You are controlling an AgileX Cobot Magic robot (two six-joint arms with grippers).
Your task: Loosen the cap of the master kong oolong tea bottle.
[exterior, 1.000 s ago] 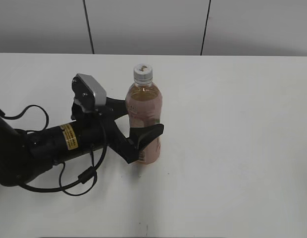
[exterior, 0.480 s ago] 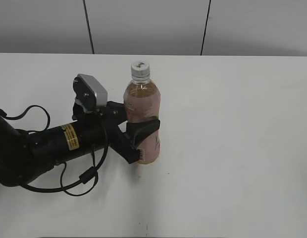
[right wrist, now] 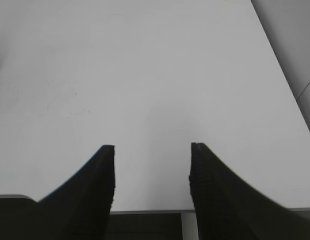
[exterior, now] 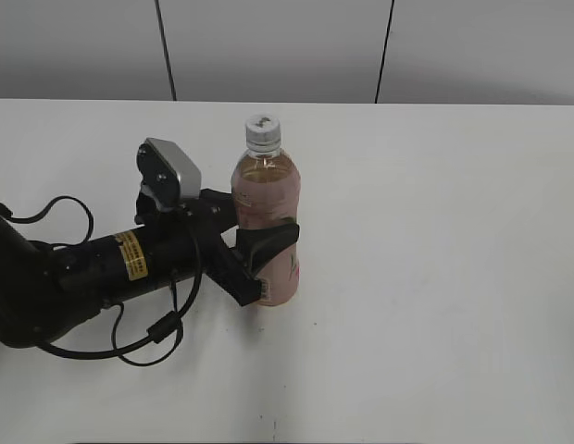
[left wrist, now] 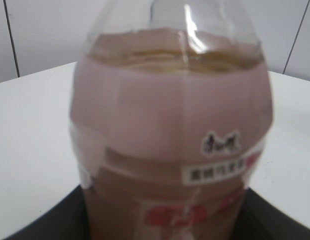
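Since a second ago the left gripper (exterior: 266,252) has closed in from a wide straddle, and the master kong oolong tea bottle (exterior: 266,227) has shifted slightly to the left with it; over the last half second nothing has moved. Its jaws now stand about half open and pressed to the lower, pink-labelled part of the bottle, one dark finger (exterior: 268,242) crossing the front of the label and the other hidden behind. The bottle stands upright on the white table (exterior: 435,277).

Nearest the camera, the black left arm (exterior: 93,273) lies low over the table, reaching in from the left, with loops of cable (exterior: 143,333) hanging below it and the grey wrist camera housing (exterior: 168,174) on top. From the left wrist view the bottle (left wrist: 170,140) fills almost the whole picture, blurred, amber tea up to the shoulder, and dark gripper parts show at both lower corners.

Above the gripper, the white cap (exterior: 264,131) sits on the neck, clear of the fingers, with nothing beside or over it. To the right of the bottle and beyond it the table is bare up to its far edge, where a grey panelled wall (exterior: 287,46) rises.

The right gripper (right wrist: 152,170) is outside the exterior view; its two dark fingers stand apart with nothing between them, over bare table near an edge.
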